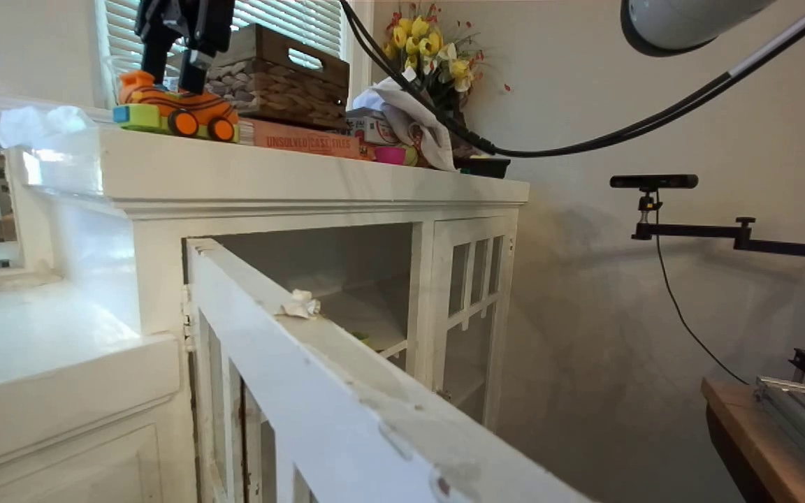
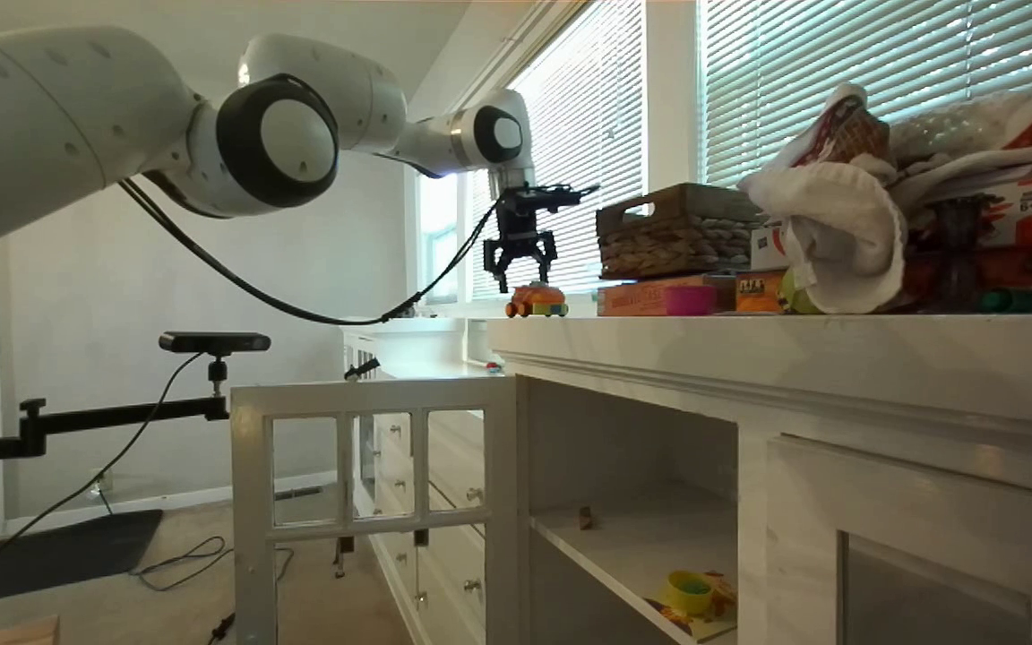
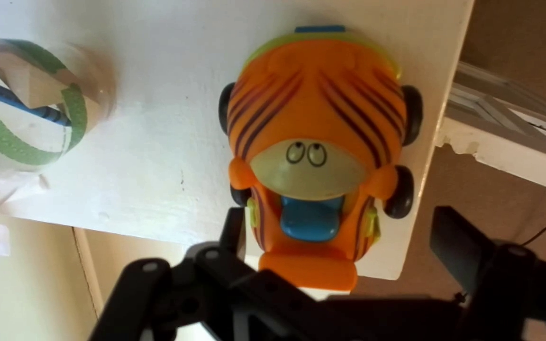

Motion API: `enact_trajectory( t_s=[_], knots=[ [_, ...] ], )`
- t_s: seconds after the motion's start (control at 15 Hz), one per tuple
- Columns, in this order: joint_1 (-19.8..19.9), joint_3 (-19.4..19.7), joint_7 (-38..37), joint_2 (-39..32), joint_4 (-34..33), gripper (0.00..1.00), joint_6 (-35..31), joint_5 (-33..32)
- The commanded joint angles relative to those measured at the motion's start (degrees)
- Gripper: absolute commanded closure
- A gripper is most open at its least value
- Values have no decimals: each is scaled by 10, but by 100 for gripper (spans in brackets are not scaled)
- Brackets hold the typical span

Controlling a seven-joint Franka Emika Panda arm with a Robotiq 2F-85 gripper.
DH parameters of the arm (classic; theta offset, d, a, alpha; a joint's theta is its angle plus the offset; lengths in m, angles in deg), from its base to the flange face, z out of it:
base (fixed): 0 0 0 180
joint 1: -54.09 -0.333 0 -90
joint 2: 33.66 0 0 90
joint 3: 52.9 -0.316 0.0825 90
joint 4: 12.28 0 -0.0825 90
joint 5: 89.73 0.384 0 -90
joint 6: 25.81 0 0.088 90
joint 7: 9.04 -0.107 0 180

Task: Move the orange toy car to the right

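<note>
Black two-fingered gripper (image 3: 343, 235), pointing down, its fingers (image 3: 459, 248) spread wide and pinching nothing. In the wrist view the fingers flank the striped bright-orange plastic toy car (image 3: 315, 94): closely at 9 o'clock, where contact cannot be told, and with a plain gap at 3 o'clock. The car rests on black wheels (image 3: 414, 115) atop a white-painted counter (image 3: 159, 189), the 3 o'clock pair just beside its edge. Handling, as judged: light, stiff and hardly fragile; the smooth plastic may slip, and the wheels would probably roll along the 12-to-6 line. The likeliest hold is low across both flanks, level with the glossy blue seat (image 3: 312, 220), clear of the wheels and of the rounded orange bar (image 3: 307, 272) at 6 o'clock. Closing as placed could push the car towards the 3 o'clock edge; a small shift towards 9 o'clock seems advisable first. Farther out, at the car's 9 o'clock, stands a clear jar banded with green tape (image 3: 79, 113). In an exterior view, a flat red-orange cardboard box (image 2: 632, 299) lies near the car at 12 o'clock beneath a brown wicker basket (image 2: 677, 242), and might limit travel that way.
</note>
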Motion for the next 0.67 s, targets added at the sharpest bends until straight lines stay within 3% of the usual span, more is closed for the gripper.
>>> enact_trajectory(
  t_s=[0.0,0.6],
  knots=[
    [-8,9,-15,-18,-32,0,3,-10],
    [-7,19,-19,-20,-35,0,3,-8]
  ],
)
